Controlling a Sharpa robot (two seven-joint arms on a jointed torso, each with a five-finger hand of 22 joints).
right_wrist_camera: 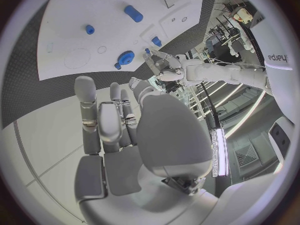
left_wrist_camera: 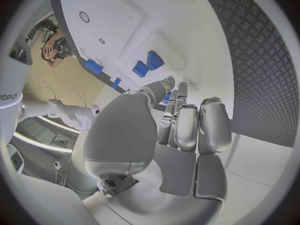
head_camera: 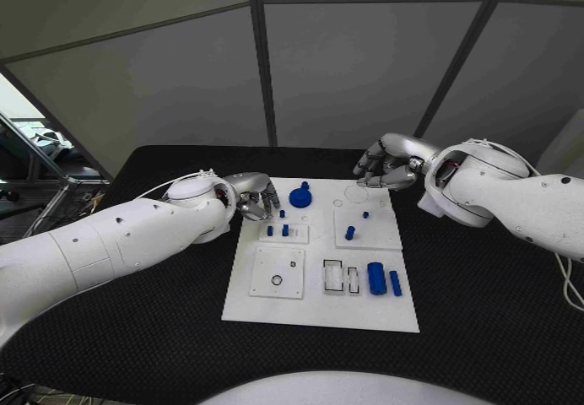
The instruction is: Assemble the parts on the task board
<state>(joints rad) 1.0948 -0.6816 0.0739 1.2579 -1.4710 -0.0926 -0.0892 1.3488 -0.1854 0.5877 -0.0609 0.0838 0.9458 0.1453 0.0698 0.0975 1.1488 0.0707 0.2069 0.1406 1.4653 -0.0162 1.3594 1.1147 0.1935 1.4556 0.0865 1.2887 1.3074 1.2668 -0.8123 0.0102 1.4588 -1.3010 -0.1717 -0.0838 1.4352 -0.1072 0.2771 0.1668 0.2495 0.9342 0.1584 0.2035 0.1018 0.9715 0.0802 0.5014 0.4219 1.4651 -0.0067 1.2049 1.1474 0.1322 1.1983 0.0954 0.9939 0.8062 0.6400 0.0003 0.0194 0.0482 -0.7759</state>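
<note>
Fingers on the left hand are drawn in together, lying side by side against the thumb with nothing visible between them — the left wrist view shows that hand folded this way above the pale board. It sits at the left edge of the task board, by the far-left corner, close beside the blue gear-like part but not touching it as far as I can see.

Over on the other side, the right hand hovers off the far-right corner of the board, fingers curled loosely inward and holding nothing; in the right wrist view its fingers stand close together and bent over the palm.

On the white plate itself the small blue parts are scattered. The gear-like one stands near the far edge. 2 short pegs stand on a raised square left of centre, and 2 more pegs sit on the neighbouring square to the right — one nearer, one further back. Toward the near-right part of the board a thick blue cylinder lies flat with a thin blue rod just beside it, both next to a pair of empty rectangular slots. A square panel with a small ring lies at the near left.
</note>
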